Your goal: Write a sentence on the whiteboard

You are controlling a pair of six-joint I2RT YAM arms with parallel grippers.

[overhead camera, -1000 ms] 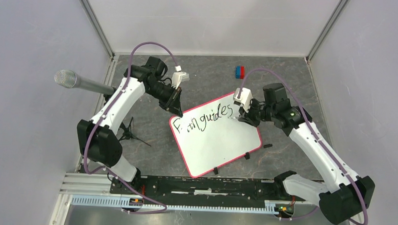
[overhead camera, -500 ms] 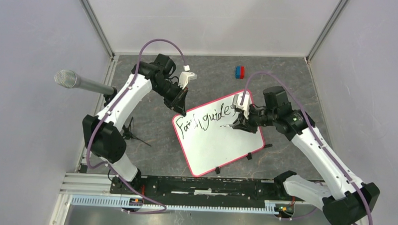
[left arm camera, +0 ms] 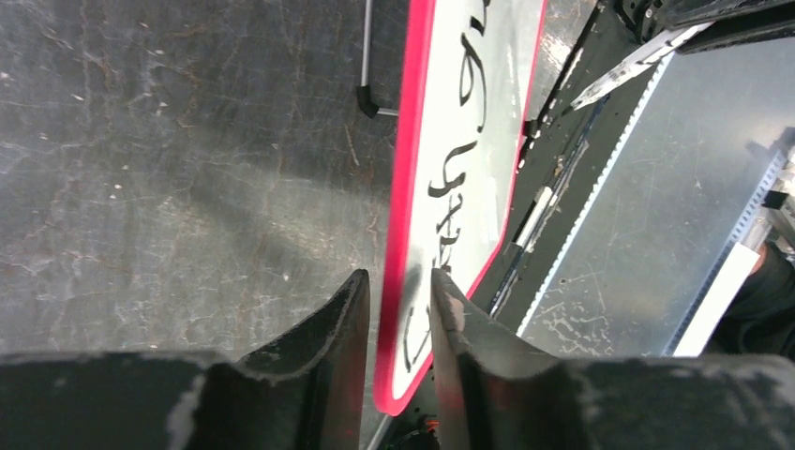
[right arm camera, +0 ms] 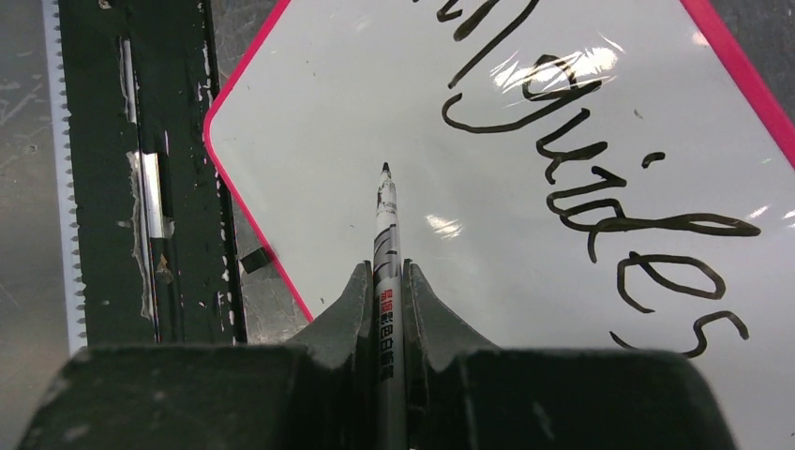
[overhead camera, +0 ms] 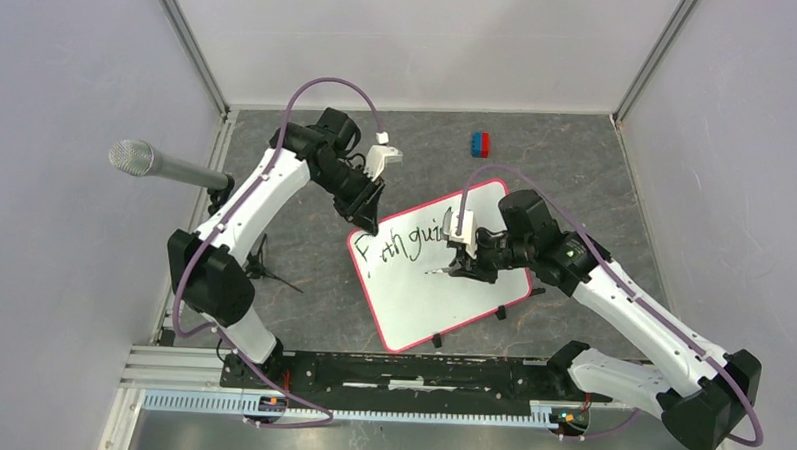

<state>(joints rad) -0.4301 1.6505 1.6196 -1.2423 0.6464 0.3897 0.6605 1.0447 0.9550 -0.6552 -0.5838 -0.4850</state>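
Note:
The whiteboard (overhead camera: 422, 304) lies tilted on the grey table and has a red-pink rim. The sentence (overhead camera: 399, 243) is one line of black words, "Faith guides"; its end is hidden under my right arm. My left gripper (overhead camera: 365, 222) is opening at the board's far left corner. In the left wrist view its jaws (left arm camera: 398, 281) are on either side of the red rim (left arm camera: 410, 159). My right gripper (overhead camera: 460, 265) is shut on a marker (right arm camera: 385, 225). The marker's tip (right arm camera: 384, 169) is over the blank board (right arm camera: 309, 122) below the word "guides" (right arm camera: 600, 197).
A microphone (overhead camera: 161, 165) juts in from the left wall. A small red and blue block (overhead camera: 479, 143) lies at the back. A small black tripod (overhead camera: 256, 265) stands left of the board. Black clips (overhead camera: 499, 311) sit on the board's near edge. A black rail (overhead camera: 399, 370) runs along the front.
My right gripper has moved left and nearer with the marker, from the end of "guides" to the blank area below the line. The left gripper and the board's corner have shifted slightly right.

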